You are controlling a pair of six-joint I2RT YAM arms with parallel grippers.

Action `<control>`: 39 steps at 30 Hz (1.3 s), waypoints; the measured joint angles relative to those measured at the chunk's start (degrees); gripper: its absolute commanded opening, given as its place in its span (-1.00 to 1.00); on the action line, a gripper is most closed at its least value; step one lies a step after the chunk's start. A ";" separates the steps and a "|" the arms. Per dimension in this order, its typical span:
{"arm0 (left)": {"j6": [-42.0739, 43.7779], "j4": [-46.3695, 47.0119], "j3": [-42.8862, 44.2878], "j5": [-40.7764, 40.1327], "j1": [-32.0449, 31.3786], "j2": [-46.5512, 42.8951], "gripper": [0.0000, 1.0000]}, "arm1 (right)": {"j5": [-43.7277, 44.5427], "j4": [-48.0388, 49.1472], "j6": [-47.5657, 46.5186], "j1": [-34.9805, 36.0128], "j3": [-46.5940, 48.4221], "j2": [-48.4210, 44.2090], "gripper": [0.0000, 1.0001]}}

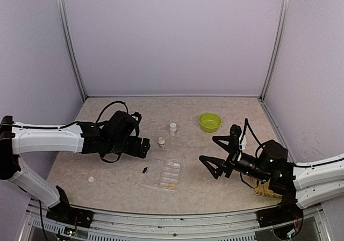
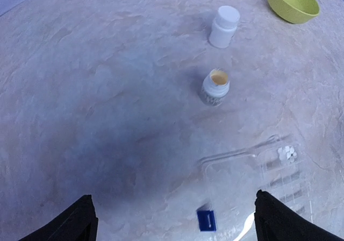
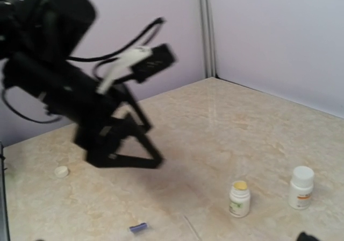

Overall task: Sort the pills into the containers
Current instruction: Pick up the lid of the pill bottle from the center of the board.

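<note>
The clear pill box (image 1: 167,174) lies flat at centre front, with yellowish pills (image 1: 171,186) in its near end. In the left wrist view the box (image 2: 271,171) holds white pills (image 2: 287,153). A dark blue tab (image 1: 144,170) lies on the table left of the box and shows in the left wrist view (image 2: 206,220). My left gripper (image 1: 143,147) is open and empty above the blue tab, fingers (image 2: 80,224) wide apart. My right gripper (image 1: 208,148) is open and empty to the right of the box.
An uncapped white bottle (image 1: 161,142) and a capped white bottle (image 1: 173,128) stand behind the box. A lime-green bowl (image 1: 209,121) sits at back right. A loose white cap (image 1: 91,180) lies front left. A tan object (image 1: 266,190) lies under the right arm.
</note>
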 measured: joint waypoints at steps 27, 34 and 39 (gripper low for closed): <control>-40.24 -26.08 -18.58 -10.49 -0.28 -9.53 0.56 | -7.34 -0.85 -0.63 -0.02 2.40 1.70 1.00; -40.81 -23.58 -20.44 -8.66 1.73 -11.04 0.32 | -7.41 -0.85 -0.63 -0.02 2.40 1.81 1.00; -41.03 -22.27 -20.65 -7.50 1.75 -10.10 0.27 | -7.39 -0.85 -0.66 -0.02 2.40 1.86 1.00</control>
